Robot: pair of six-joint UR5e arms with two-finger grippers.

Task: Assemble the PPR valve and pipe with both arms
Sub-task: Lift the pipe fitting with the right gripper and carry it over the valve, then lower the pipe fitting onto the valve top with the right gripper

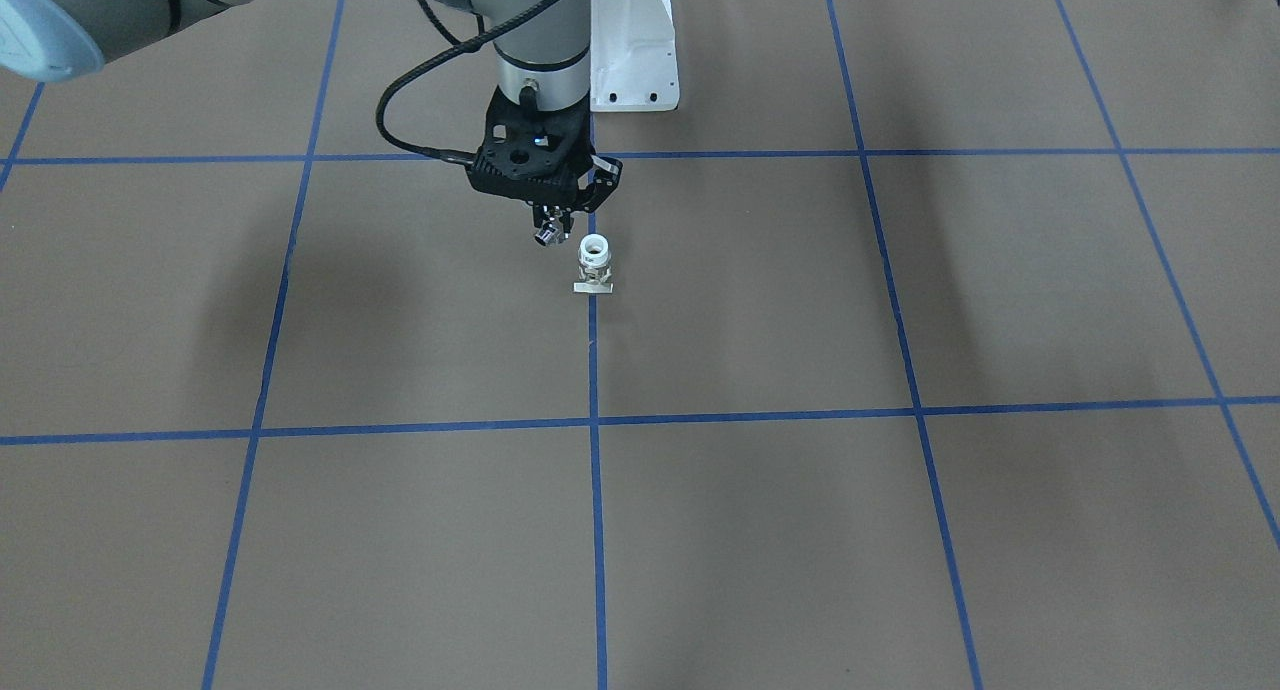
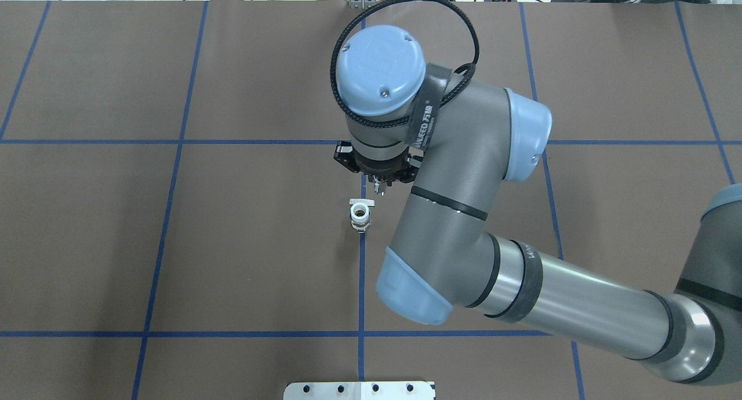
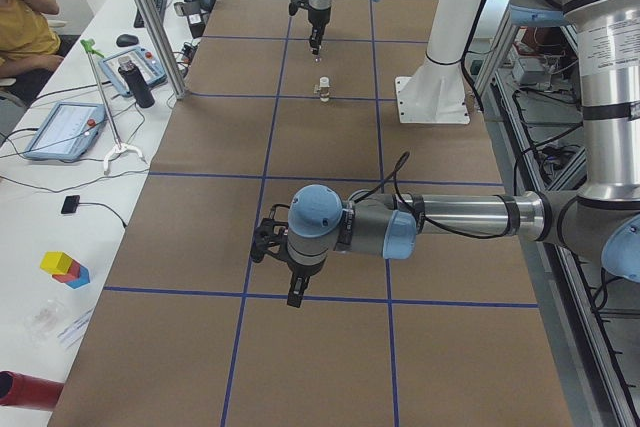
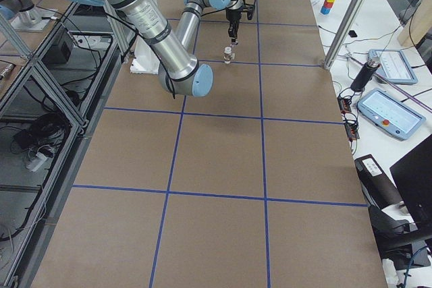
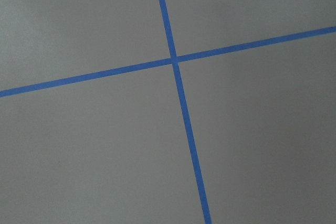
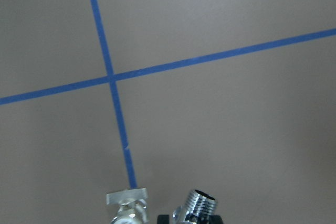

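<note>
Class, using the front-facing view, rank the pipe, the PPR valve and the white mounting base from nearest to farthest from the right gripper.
1. pipe: held between the tips of the right gripper.
2. PPR valve: standing on the table just beside it.
3. white mounting base: at the view's top, by the robot.

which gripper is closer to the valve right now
Right. The right gripper, holding the pipe, hangs just beside the PPR valve; the left gripper is far off down the table.
</note>
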